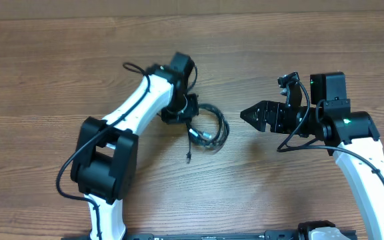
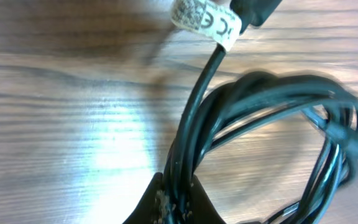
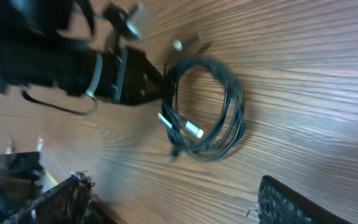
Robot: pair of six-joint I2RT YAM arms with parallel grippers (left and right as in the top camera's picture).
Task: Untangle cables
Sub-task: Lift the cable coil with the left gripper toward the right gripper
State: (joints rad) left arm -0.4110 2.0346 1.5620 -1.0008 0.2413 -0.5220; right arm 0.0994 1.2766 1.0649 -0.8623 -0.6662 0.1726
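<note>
Clamped tight on the coiled cables (image 2: 191, 124) with left gripper (image 2: 174, 196) — right gripper (image 1: 247, 113) near the coil, seemingly spread, empty.

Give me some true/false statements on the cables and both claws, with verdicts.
1. The left claw is shut on the cables. True.
2. The right claw grips the cables too. False: it is open and apart from them, pointing at the coil from its right side.
3. The cables lie stretched out straight on the table. False: they are bundled in a loose coil.
4. A white label wraps one cable just below a black plug. True.
</note>
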